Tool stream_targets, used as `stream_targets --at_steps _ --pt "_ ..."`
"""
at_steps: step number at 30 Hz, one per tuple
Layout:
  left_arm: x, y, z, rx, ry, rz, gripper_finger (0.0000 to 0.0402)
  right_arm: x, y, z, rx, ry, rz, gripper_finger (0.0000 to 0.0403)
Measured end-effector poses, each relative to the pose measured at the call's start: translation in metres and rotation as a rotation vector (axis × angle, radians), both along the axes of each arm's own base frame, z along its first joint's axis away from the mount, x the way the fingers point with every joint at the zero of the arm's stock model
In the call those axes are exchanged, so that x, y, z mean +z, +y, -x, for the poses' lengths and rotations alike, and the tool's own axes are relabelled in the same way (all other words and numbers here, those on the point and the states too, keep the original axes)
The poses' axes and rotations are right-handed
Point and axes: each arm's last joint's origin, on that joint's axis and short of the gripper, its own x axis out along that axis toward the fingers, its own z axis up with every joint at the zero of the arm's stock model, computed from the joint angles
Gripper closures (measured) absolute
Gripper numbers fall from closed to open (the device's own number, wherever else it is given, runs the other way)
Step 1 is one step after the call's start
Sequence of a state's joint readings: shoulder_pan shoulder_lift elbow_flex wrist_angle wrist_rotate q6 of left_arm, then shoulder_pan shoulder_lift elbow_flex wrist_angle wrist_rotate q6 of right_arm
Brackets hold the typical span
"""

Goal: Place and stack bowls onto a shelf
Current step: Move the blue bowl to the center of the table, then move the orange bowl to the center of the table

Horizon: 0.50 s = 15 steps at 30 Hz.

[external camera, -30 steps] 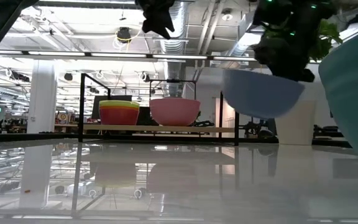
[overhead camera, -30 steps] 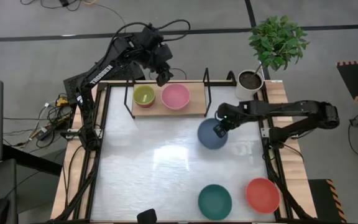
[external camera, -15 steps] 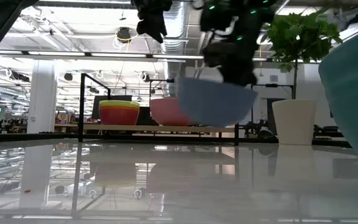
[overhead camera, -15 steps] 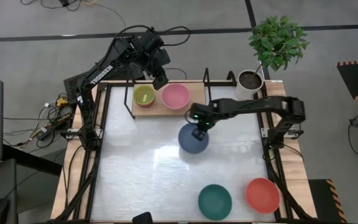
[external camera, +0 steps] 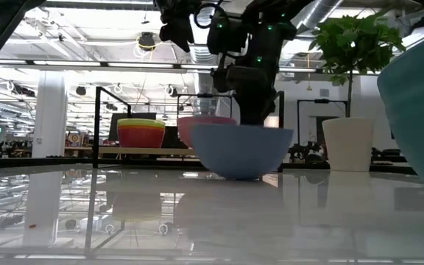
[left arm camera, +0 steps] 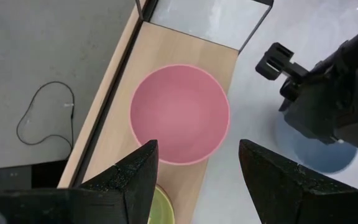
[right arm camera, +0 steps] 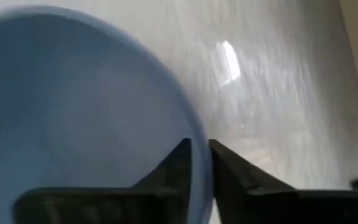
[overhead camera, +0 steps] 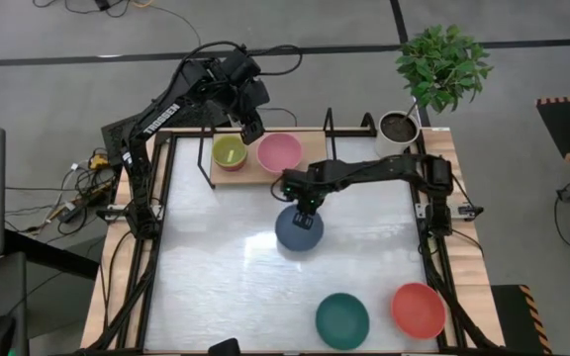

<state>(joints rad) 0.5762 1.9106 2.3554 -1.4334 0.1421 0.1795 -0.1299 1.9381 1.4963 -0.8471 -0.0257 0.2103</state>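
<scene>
High view: blue bowl [overhead camera: 299,228] sits on the surface [overhead camera: 226,277] just near of the shelf [overhead camera: 310,158]. My right gripper [overhead camera: 308,205] is on its far rim. Pink bowl [overhead camera: 279,152] and lime-green bowl [overhead camera: 230,152] are on the shelf; teal bowl [overhead camera: 342,319] and red bowl [overhead camera: 419,310] are near right. Left gripper [overhead camera: 254,112] hovers over the shelf.

Low view: blue bowl rests flat on the glossy, likely slick surface. I judge it light, stiff plastic; the rim is the only pinch point.

Left wrist: fingers [left arm camera: 135,171] wide, empty, above the pink bowl.

Right wrist: fingers [right arm camera: 182,163] straddle the thin rim narrowly; can't tell if they're still gripping.

Shelf posts [overhead camera: 329,124] narrow the entry; open board lies right of the pink bowl.
</scene>
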Motion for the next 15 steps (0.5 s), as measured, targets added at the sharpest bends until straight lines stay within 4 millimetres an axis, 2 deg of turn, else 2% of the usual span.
stream_targets --at_steps 4,8,12,15 --pt "0.0 0.0 0.0 -0.008 0.001 -0.005 0.0194 0.006 -0.003 0.002 -0.004 -0.026 0.004 0.0256" --pt "0.0 0.0 0.0 -0.009 0.001 -0.006 0.0194 0.026 -0.006 0.01 -0.023 -0.06 0.01 0.0211" --pt "0.0 0.0 0.0 -0.021 0.003 -0.015 0.0194 0.07 0.005 0.039 -0.048 -0.096 0.075 0.0214" --pt "0.0 0.0 0.0 -0.021 0.002 -0.015 0.0194 0.102 0.024 0.073 -0.071 -0.064 0.053 0.0254"
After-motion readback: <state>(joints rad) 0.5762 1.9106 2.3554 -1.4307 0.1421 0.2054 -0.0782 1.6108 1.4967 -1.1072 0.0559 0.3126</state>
